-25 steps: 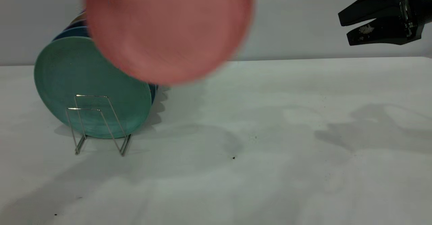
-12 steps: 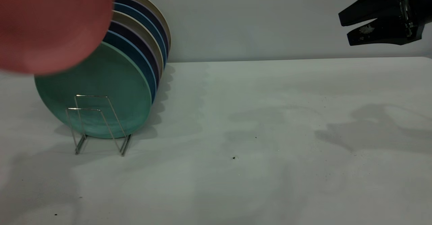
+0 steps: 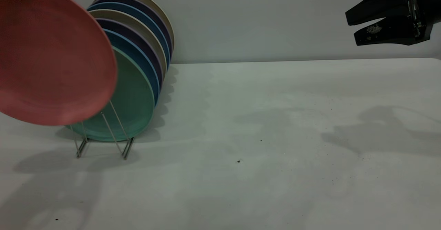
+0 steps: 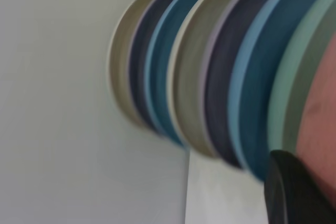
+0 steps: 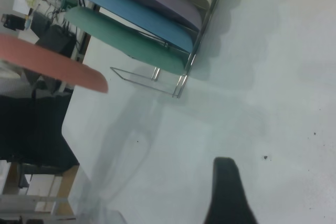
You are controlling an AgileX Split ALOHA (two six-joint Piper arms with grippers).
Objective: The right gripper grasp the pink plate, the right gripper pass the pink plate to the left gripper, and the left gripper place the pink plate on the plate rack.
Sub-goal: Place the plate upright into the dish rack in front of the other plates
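Obstacles: plate rack (image 3: 103,133) with standing plates (image 3: 137,50), pink plate (image 3: 51,64) hanging before its front | Passable: bare table (image 3: 275,137) right of rack

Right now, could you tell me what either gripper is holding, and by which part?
The left gripper holds the pink plate by its rim, at the upper edge. The right gripper holds nothing, open above the table.

Exterior camera sitting low, near table (image 3: 275,119), facing back wall. Left wrist camera looking close along racked plates (image 4: 210,77). Right wrist camera looking down from farther off. All sharing plate rack (image 3: 103,143).
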